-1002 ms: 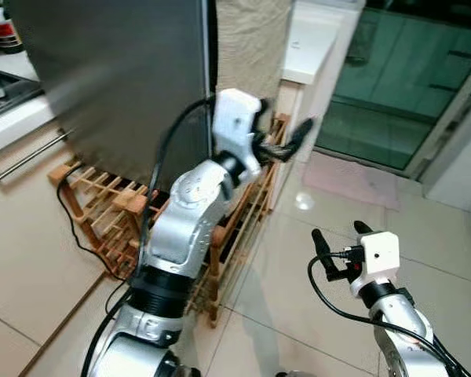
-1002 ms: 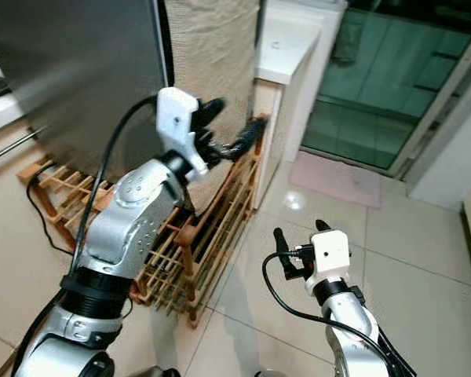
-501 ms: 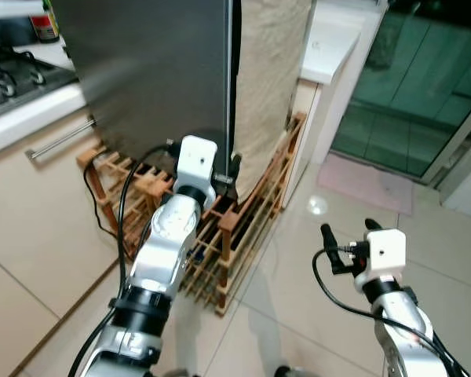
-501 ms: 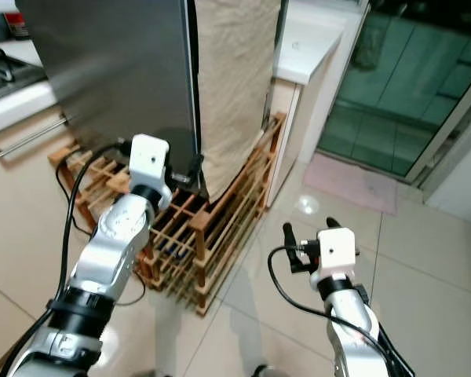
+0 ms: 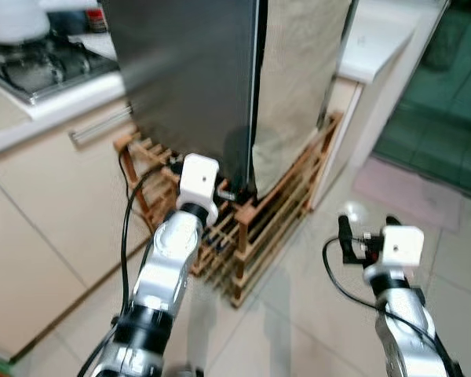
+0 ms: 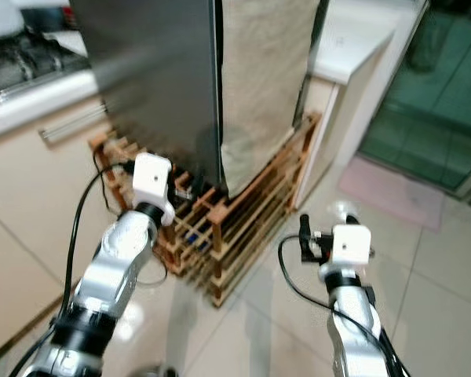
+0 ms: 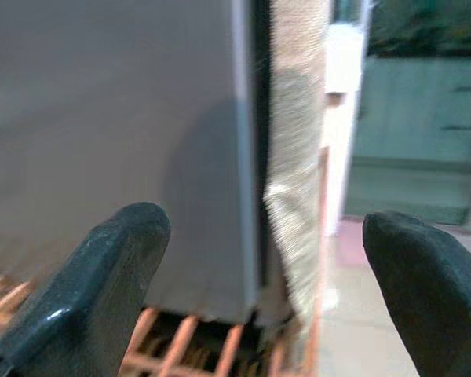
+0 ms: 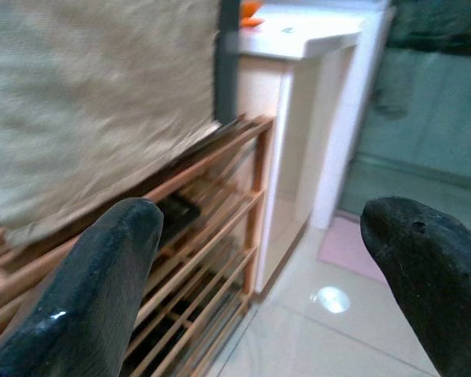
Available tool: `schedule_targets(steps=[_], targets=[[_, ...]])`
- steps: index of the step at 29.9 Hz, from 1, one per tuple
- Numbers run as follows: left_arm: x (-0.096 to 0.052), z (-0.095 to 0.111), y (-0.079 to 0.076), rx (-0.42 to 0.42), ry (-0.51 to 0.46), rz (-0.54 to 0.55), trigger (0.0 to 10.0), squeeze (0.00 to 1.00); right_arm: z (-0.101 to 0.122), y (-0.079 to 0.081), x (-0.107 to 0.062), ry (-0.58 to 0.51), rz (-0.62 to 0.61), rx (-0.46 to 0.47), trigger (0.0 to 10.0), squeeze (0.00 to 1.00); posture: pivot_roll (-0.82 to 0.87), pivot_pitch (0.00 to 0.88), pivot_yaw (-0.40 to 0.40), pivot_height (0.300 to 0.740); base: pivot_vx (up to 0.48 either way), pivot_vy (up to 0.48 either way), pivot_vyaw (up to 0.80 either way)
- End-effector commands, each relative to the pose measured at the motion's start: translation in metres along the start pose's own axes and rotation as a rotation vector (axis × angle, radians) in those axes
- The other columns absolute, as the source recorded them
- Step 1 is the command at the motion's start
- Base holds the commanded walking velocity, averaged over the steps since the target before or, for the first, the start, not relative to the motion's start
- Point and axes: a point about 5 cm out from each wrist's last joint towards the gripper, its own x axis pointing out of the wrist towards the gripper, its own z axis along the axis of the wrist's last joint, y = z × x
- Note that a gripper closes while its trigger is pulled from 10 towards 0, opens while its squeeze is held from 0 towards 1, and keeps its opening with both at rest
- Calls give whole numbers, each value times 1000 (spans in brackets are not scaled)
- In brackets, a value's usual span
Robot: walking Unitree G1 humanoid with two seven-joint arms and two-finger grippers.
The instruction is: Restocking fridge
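A stove is sitting on the table at far left. The left gripper is reaching toward the lower edge of the dark fridge — its fingers are spread wide, holding nothing. The fridge is standing on a wooden rack, a beige cloth hanging beside it. The right gripper is hovering over the tiled floor, fingers wide apart.

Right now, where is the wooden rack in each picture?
Left eye view: the wooden rack sits mid-picture on the floor, under the grey fridge.
Right eye view: mid-picture, a bit further left.
Left wrist view: its orange slats peek out below the fridge.
Right wrist view: its shelves run beside the white counter.
Shared landmark: the beige cloth hanging just above the rack.
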Motion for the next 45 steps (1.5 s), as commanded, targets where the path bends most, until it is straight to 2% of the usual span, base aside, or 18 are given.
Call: schedule_targets(steps=[1, 4, 6, 10, 13, 16, 22, 29, 32, 45], targets=[[-5, 1, 7, -26, -9, 17, 10000, 0, 6, 0, -3, -15, -17, -1, 10000, 0, -10, 0, 8, 740, 0, 0, 0], [-17, -6, 13, -13, 12, 27, 10000, 0, 5, 5, -8, -16, -5, -5, 10000, 0, 0, 0, 14, 740, 0, 0, 0], [-22, -17, 17, -20, 59, 49, 10000, 0, 3, 9, -9, -10, -1, 5, 10000, 0, 8, 0, 15, 740, 0, 0, 0], [-18, -10, 15, -1, 37, 28, 10000, 0, 3, 14, -6, -10, -4, 17, 10000, 0, 15, 4, 24, 740, 0, 0, 0], [-16, -2, 14, -18, 7, 13, 10000, 0, 4, 16, -5, -10, -5, 23, 10000, 0, 19, 8, 31, 740, 0, 0, 0], [-14, 11, 14, -12, -54, -19, 10000, 0, 4, 19, 0, -12, -8, 33, 10000, 0, 28, 8, 41, 740, 415, 0, 0], [-14, 19, 14, -19, -89, -35, 10000, 0, 5, 20, 4, -20, -12, 37, 10000, 0, 36, 4, 37, 740, 480, 0, 0], [-15, 17, 16, -20, -74, -41, 10000, 0, 4, 19, 5, -18, -7, 32, 10000, 0, 40, 4, 26, 740, 480, 0, 0], [-11, 17, 18, -7, -43, -30, 10000, 0, 4, 19, 5, -16, 1, 33, 10000, 0, 43, 7, 23, 740, 0, 0, 0], [-6, 22, 27, -28, -31, 17, 10000, 0, -1, 17, 1, 7, 18, 21, 10000, 0, 39, 16, 18, 740, 0, 0, 0]])
